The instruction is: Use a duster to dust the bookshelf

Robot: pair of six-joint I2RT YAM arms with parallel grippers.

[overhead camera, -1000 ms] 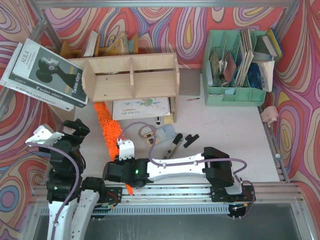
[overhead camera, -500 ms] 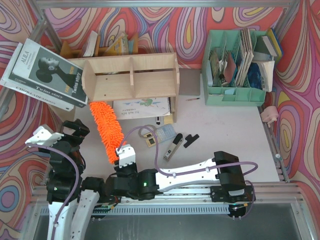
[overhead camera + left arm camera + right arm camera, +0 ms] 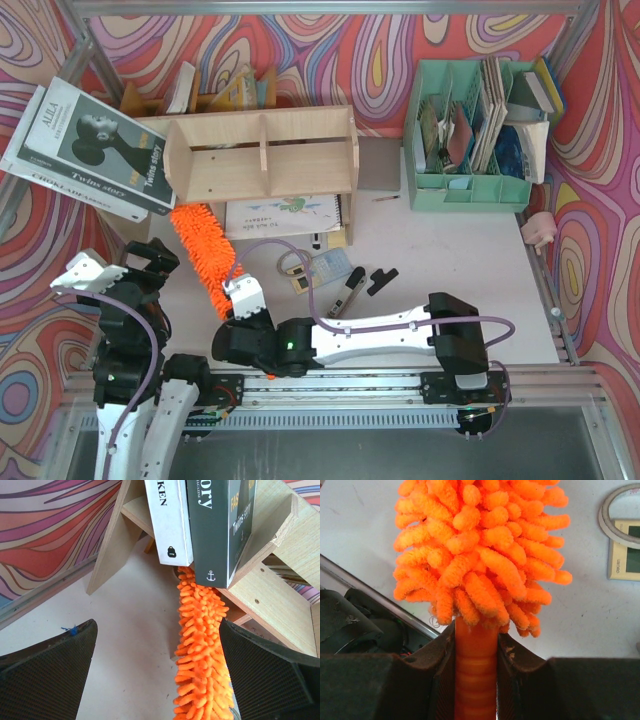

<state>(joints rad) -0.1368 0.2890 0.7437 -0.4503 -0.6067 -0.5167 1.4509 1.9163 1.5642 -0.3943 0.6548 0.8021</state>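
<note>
R gripper (image 3: pixel 476 639): jaws clamped tight on the duster's orange handle (image 3: pixel 476 685), right at base of the fluff. Grip looks square, no slip showing.

Duster (image 3: pixel 200 255) runs fwd and slightly left from R gripper. Its far tip sits at the bookshelf (image 3: pixel 262 150) lower-left corner, by the left leg and below the compartments. Wrist view: tip tucks under leaning books (image 3: pixel 200 525), touching or just beside, can't tell.

L gripper (image 3: pixel 157 665): jaws wide apart, nothing held, parked beside the fluff.

Step in hand (my read): working low left end; compartments prob. not yet wiped.

To do it well:
- raise tip off table, lay fluff flat on the shelf board
- sweep away from R gripper's left toward its right, one compartment at a time, stopping at divider (image 3: pixel 263 155)
- light pressure; unit looks light, could shove back
- mind books, also notebook (image 3: pixel 285 215) under the shelf
</note>
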